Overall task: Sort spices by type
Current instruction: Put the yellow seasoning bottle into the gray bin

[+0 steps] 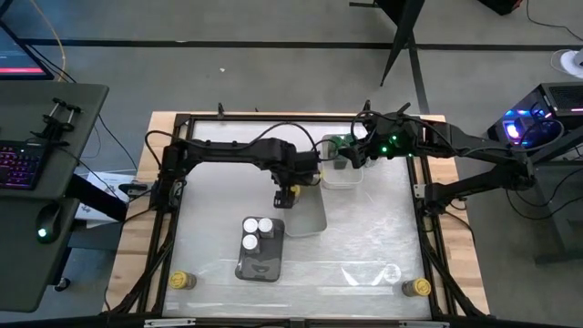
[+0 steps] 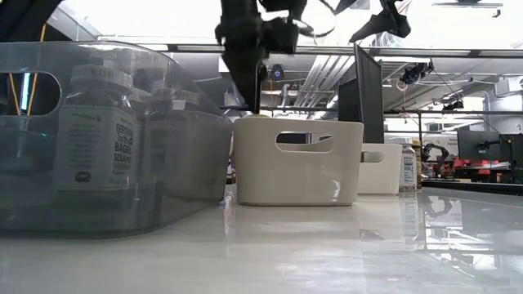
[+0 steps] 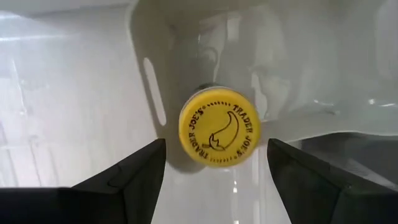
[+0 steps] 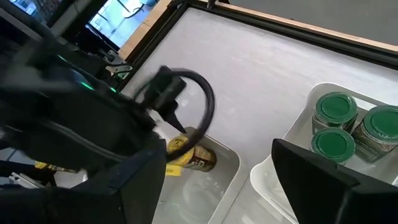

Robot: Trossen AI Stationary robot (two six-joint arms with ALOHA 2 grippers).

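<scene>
Table: white tabletop (image 1: 364, 237) | left gripper (image 3: 214, 163) spread over yellow-lidded spice jar (image 3: 219, 135) inside white tray (image 3: 205, 37); lift straight up, avoiding lid | right gripper (image 4: 217, 180) spread beside green-lidded jars (image 4: 336, 124).

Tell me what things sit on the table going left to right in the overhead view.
Yellow-lidded jar at the front left corner → dark tray holding white-lidded jars → pale tray under the left tool → clear tray of green-lidded jars → yellow-lidded jar at the front right corner.
</scene>
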